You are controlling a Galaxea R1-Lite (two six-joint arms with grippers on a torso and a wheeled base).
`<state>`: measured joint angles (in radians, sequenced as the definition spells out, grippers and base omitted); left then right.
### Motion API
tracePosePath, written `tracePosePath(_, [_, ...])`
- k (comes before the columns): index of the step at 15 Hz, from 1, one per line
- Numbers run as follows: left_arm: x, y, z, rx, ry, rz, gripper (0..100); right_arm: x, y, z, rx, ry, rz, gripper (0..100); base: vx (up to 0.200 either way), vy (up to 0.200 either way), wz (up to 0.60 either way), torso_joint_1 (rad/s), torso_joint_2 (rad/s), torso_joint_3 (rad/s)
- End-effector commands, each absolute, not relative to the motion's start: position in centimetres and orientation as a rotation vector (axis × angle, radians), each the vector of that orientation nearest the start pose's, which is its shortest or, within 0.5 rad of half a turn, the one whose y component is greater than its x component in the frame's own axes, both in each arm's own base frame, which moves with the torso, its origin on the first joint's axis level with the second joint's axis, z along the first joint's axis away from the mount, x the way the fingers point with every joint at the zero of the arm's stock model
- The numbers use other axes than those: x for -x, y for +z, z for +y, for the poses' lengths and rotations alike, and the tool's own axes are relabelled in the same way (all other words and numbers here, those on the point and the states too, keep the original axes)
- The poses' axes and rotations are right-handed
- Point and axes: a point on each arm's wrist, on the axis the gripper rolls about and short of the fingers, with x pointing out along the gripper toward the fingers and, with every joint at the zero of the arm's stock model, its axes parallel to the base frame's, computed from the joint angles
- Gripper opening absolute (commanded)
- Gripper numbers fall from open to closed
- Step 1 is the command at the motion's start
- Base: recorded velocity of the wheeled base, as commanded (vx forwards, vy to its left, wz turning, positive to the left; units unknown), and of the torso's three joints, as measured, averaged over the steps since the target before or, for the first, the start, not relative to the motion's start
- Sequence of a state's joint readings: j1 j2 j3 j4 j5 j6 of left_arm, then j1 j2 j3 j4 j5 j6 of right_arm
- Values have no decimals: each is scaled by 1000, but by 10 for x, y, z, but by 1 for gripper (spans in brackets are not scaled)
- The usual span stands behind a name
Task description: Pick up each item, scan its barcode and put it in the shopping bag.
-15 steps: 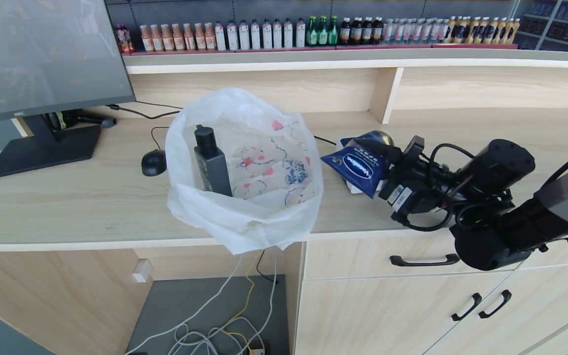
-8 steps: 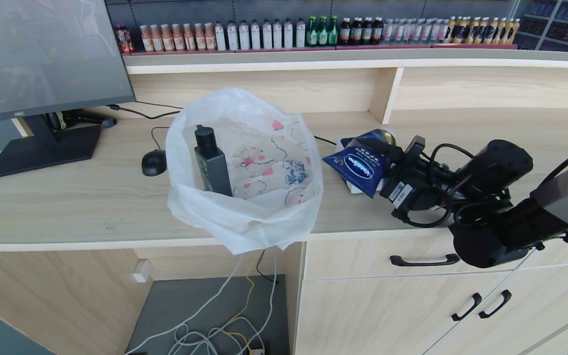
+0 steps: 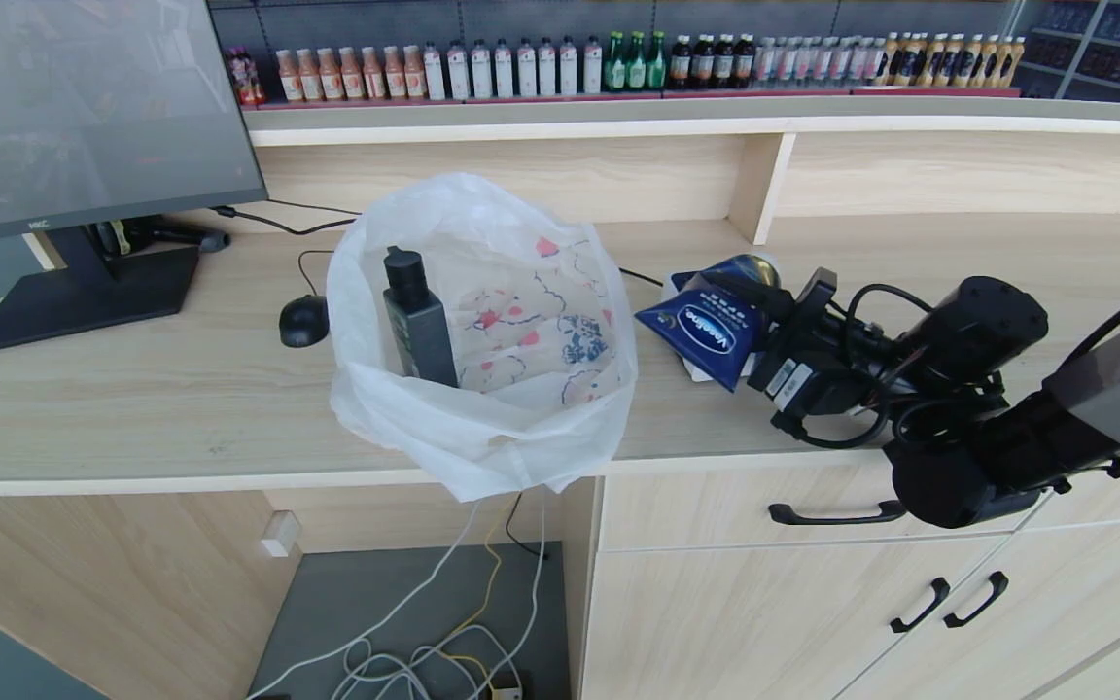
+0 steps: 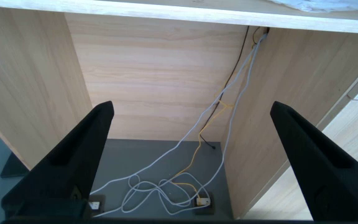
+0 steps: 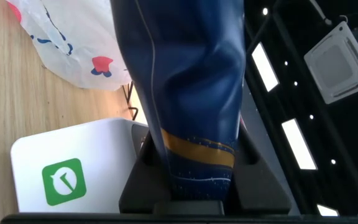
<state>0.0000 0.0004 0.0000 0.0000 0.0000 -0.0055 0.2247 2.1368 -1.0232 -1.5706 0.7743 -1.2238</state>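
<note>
A dark blue pouch point(image 3: 701, 326) with a gold band hangs just right of the white shopping bag point(image 3: 521, 428), a little above the counter. My right gripper point(image 3: 733, 309) is shut on it. In the right wrist view the pouch point(image 5: 185, 81) stands clamped between the fingers point(image 5: 248, 152), above a white pad with a green logo point(image 5: 73, 168). The shopping bag point(image 5: 61, 43) lies beyond it. A dark grey bottle point(image 3: 419, 326) stands inside the bag. My left gripper point(image 4: 191, 107) hangs open below the counter, facing loose cables point(image 4: 173, 186) on the floor.
A monitor point(image 3: 84, 107) on a black stand fills the counter's left end, with a black mouse point(image 3: 303, 321) beside the bag. A wooden divider point(image 3: 764, 180) and raised ledge rise behind. Drawers with black handles point(image 3: 837, 513) sit under the right arm.
The right arm has stayed almost still with the pouch still in its grip. The bag and its contents have not moved.
</note>
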Motion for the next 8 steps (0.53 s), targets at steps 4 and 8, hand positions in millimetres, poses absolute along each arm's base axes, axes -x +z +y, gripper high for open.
tracePosePath(4, [23, 75, 0, 6, -2, 0, 100, -379, 172, 103, 1223, 581, -1008, 0, 0, 0, 0, 0, 0, 0])
tracePosePath(8, [23, 75, 0, 6, 0, 0, 100, -378, 174, 103, 1221, 577, -1014, 0, 0, 0, 0, 0, 0, 0])
